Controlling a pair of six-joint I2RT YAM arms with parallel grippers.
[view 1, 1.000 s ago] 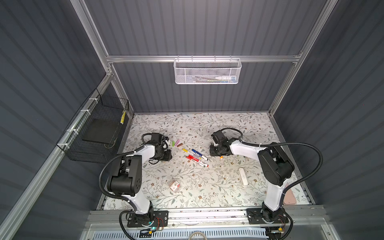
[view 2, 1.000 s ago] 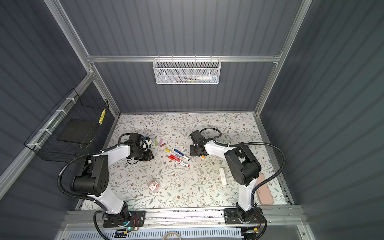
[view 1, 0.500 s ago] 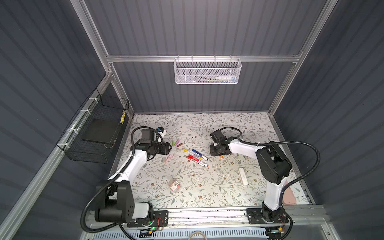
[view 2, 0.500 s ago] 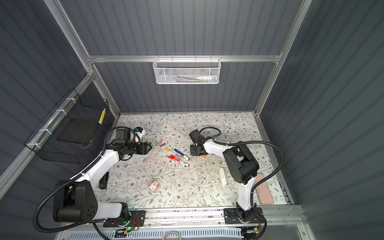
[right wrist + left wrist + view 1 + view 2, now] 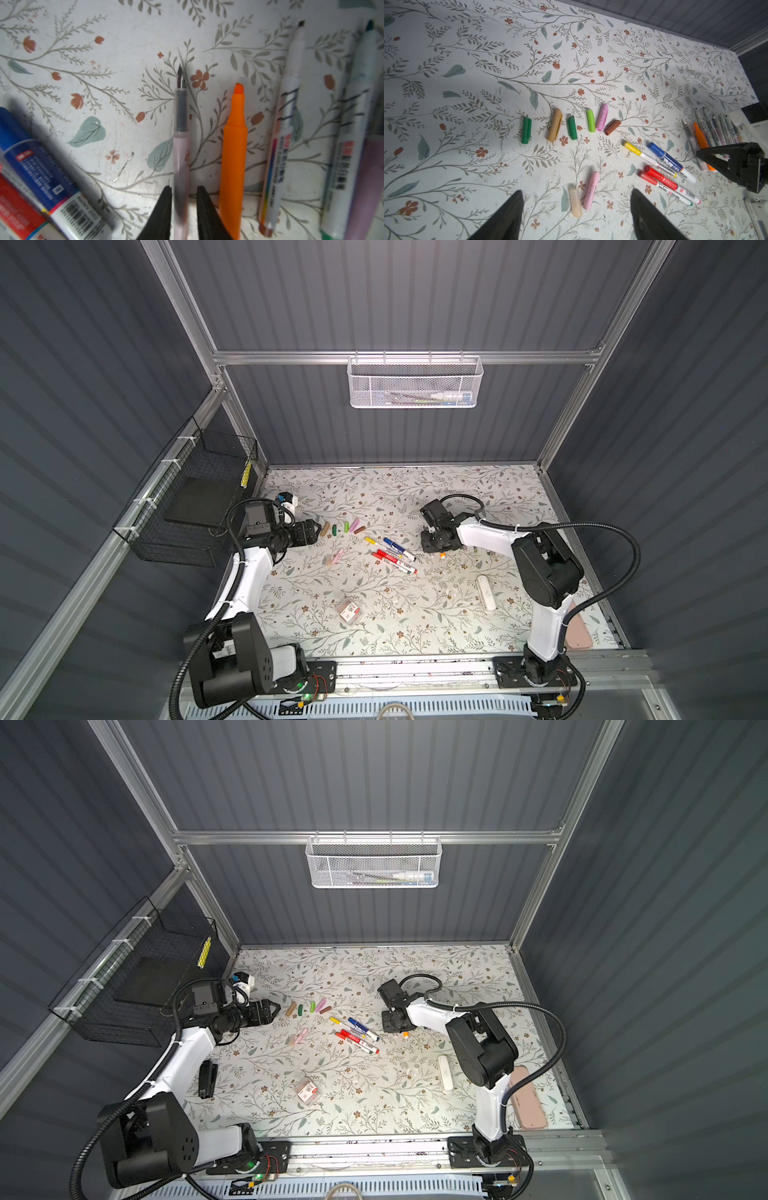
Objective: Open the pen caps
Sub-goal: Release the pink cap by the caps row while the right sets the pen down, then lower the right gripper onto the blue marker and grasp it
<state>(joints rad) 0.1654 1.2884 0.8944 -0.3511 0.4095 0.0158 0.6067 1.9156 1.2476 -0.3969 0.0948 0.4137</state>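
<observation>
Starting closest to the left gripper (image 5: 576, 190), at the bottom of the left wrist view, we see its jaws spread wide with nothing between them. Just past their tips a cloudy tan cap (image 5: 575, 202) lies against a pale pink cap (image 5: 591, 190) on the desk (image 5: 467, 62). Further up, at mid-frame, six more pen caps (image 5: 572, 127) lie in a loose row, each apart from its neighbour: green, tan, green, lime, pink, brown. To their right four markers (image 5: 671, 162) wear yellow, blue and red caps, so we judge these to be the work left.

We expect every cap to be light, stiff, smooth plastic, round enough to roll or squirt out of a pinch, and press-fitted. The sensible hold is across the cap's round sides near its closed end, with the other gripper clamping the barrel, then a straight pull along the pen.

In the right wrist view the right gripper (image 5: 184, 187) straddles the barrel of an uncapped fountain pen (image 5: 181, 135) at bottom centre, with its jaws close on either side. We cannot tell whether they press on it. An orange highlighter (image 5: 233, 145) lies just beside.

In both top views the left arm (image 5: 183, 1052) rises from the lower left and levels its wrist toward the cap row. The right arm (image 5: 490, 533) folds at a high elbow and reaches left, its gripper tilted down at the desk.
</observation>
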